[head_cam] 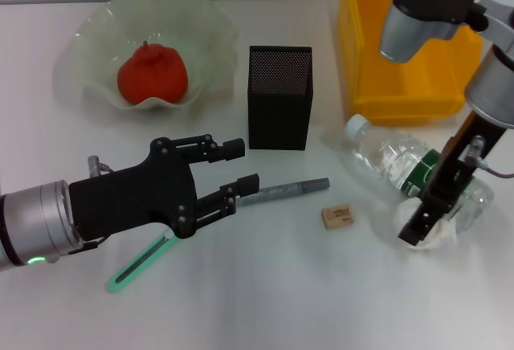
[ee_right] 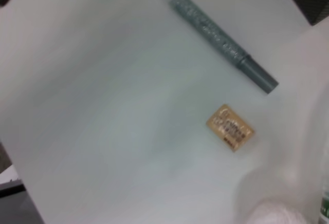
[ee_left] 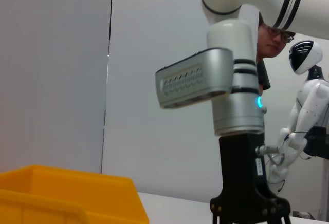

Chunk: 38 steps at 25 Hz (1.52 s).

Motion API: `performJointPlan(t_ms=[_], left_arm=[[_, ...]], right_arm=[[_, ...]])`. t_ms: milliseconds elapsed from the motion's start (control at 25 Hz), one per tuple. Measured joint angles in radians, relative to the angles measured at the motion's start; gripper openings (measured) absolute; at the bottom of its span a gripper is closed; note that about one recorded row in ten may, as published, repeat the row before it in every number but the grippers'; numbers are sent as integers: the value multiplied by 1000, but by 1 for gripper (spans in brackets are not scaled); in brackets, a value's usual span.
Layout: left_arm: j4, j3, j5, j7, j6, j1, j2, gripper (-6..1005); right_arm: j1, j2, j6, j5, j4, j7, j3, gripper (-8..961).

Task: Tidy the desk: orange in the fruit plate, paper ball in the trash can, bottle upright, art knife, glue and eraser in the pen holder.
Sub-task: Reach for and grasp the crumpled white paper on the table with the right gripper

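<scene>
The orange [head_cam: 152,75] already sat in the fruit plate [head_cam: 96,25], which stood to the left of the black mesh pen holder [head_cam: 279,97] and close beside it. The yellow trash can [head_cam: 365,53] stood to the right of the pen holder. In front of the pen holder lay the grey glue stick [head_cam: 285,190], and just right of its tip the eraser [head_cam: 337,217]. The green art knife [head_cam: 138,263] lay further forward and to the left, partly under the left gripper [head_cam: 239,164]. That gripper hovered in front of the pen holder with its jaws apart and nothing between them, its lower finger over the near end of the glue stick. The bottle [head_cam: 393,161] lay on its side to the right of the pen holder, cap pointing toward it. The right gripper [head_cam: 419,229] had its fingers down at the white paper ball [head_cam: 438,234] beside the bottle; whether they were closed on it could not be told.
</scene>
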Motion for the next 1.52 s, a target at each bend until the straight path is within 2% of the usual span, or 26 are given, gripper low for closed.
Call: performJointPlan(t_ms=[120, 360, 880, 1520], left_arm=[[0, -4, 0, 1, 0, 0, 0, 463], [-2, -4, 0, 13, -6, 1, -1, 463], [-2, -6, 0, 15, -14, 0, -2, 463], [-26, -8, -7, 27, -22, -8, -2, 463]], right_arm=[[13, 1, 36, 0, 63, 6, 1, 797], [17, 1, 57, -5, 99, 10, -2, 797], [14, 1, 74, -96, 109, 40, -11, 798], [29, 5, 108, -74, 145, 46, -41, 797]])
